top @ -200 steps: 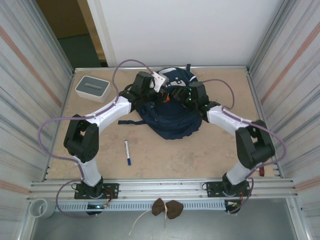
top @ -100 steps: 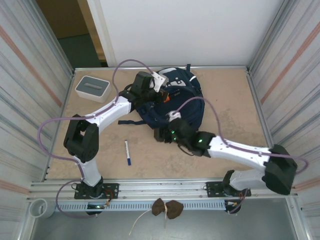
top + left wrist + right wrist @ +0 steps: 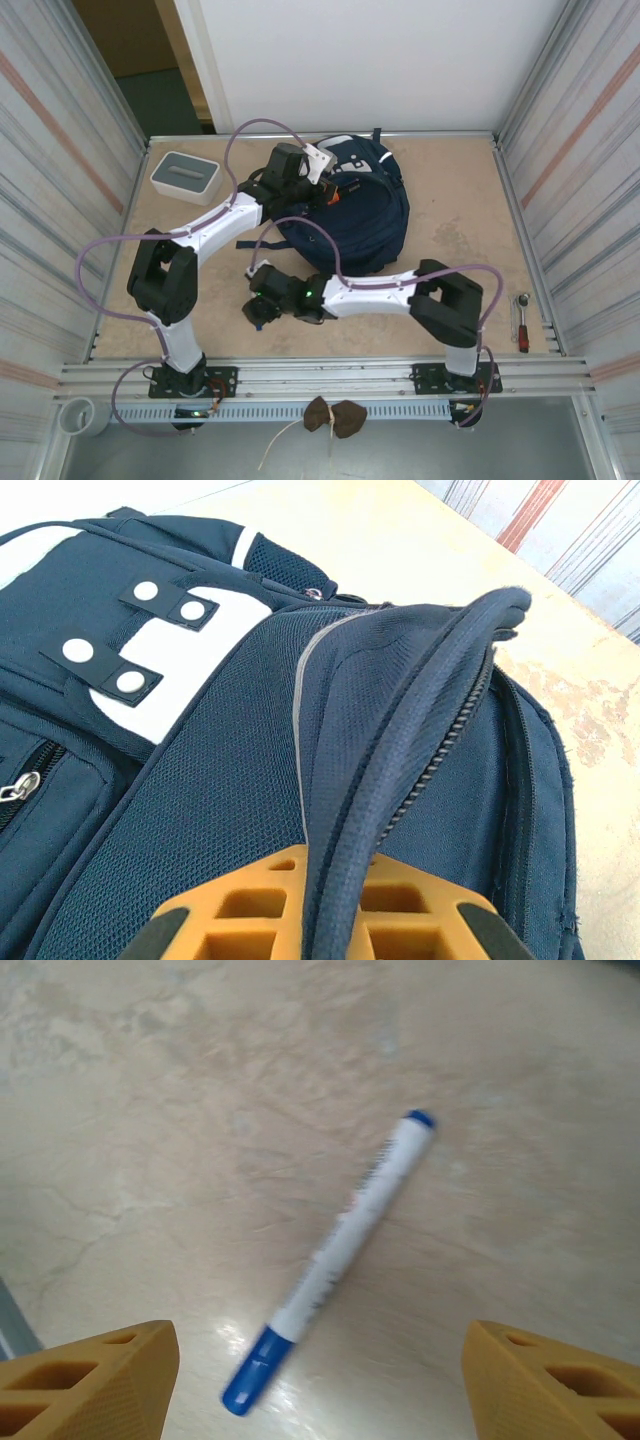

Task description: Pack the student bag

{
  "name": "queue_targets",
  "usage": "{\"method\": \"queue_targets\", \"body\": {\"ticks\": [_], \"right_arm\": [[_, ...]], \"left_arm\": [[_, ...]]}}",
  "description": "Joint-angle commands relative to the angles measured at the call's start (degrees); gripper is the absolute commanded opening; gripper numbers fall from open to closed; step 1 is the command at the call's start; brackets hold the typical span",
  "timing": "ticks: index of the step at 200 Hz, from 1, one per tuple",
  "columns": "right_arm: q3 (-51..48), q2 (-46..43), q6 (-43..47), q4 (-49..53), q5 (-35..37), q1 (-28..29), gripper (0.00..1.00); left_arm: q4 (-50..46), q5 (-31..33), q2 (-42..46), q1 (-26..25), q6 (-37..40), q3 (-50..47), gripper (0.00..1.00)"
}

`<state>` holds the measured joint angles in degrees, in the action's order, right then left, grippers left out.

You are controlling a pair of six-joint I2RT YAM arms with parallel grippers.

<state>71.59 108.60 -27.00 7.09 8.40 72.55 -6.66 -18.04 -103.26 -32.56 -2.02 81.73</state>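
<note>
Student bag (image 3: 365, 225) lies at the far middle of the worktop (image 3: 470, 240), navy, its dark straps trailing off toward the left. From the left wrist view I note white patches with black snap tabs on the bag's front, mesh panelling, and a raised zip edge (image 3: 420, 730) standing up from the fabric. Left gripper (image 3: 330, 925) is pressed together on that zip edge: the rim runs down between the two orange fingers (image 3: 230, 920) and is pinched there, lifted clear of the panel below it. Right arm is folded across the near part of the worktop, with the right gripper (image 3: 320, 1370) on the near left, well apart from the bag. Its fingers are spread wide and hold nothing. Between them, on the bare worktop, lies a marker (image 3: 335, 1260), white barrel with a blue cap, lying diagonally in the right wrist view with the cap toward the lower left; the print on the barrel is too blurred to read. I cannot tell whether the fingers touch the worktop. A white-and-grey box (image 3: 187, 175) sits at the far left corner, apart from the bag. A small ratchet tool (image 3: 521, 322) lies at the right edge.
</note>
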Motion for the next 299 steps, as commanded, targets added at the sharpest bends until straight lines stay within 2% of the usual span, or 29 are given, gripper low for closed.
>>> {"method": "queue_targets", "body": {"ticks": [1,64,113,140,156,174,200,222,252,299], "right_arm": [[3.8,4.4,2.6,2.7,-3.0,0.2,0.74],[9.9,11.6,3.4,4.7,-0.9,0.4,0.77],[15.1,15.5,1.3,11.2,4.0,0.4,0.71],[15.8,15.6,0.7,15.2,8.8,0.2,0.56],[15.3,15.2,-0.4,16.9,9.3,-0.8,0.47],[13.4,14.1,-1.1,16.6,7.9,-2.3,0.36],[13.3,15.2,-2.0,14.8,3.0,-3.2,0.28],[13.8,15.9,-2.3,15.6,2.5,-3.2,0.18],[8.8,9.6,-1.9,14.7,2.4,-4.4,0.07],[-6.0,-9.5,-2.3,9.3,-3.9,-9.2,0.05]], "left_arm": [[4.2,-2.0,4.3,0.5,-0.8,1.5,0.0],[4.3,-2.0,4.5,0.5,-0.5,1.3,0.0],[4.2,-2.2,3.9,0.5,-0.4,1.4,0.0],[4.1,-2.0,3.8,0.5,0.0,1.3,0.0],[4.1,-1.9,3.8,0.5,0.2,1.3,0.0],[4.1,-1.9,3.9,0.5,0.3,1.2,0.0],[4.3,-1.8,3.7,0.5,0.3,1.3,0.0],[4.1,-2.2,3.6,0.5,0.1,1.4,0.0],[3.7,-1.6,4.0,0.5,0.5,1.3,0.0],[3.9,-1.8,4.2,0.5,0.3,1.1,0.0]]}}
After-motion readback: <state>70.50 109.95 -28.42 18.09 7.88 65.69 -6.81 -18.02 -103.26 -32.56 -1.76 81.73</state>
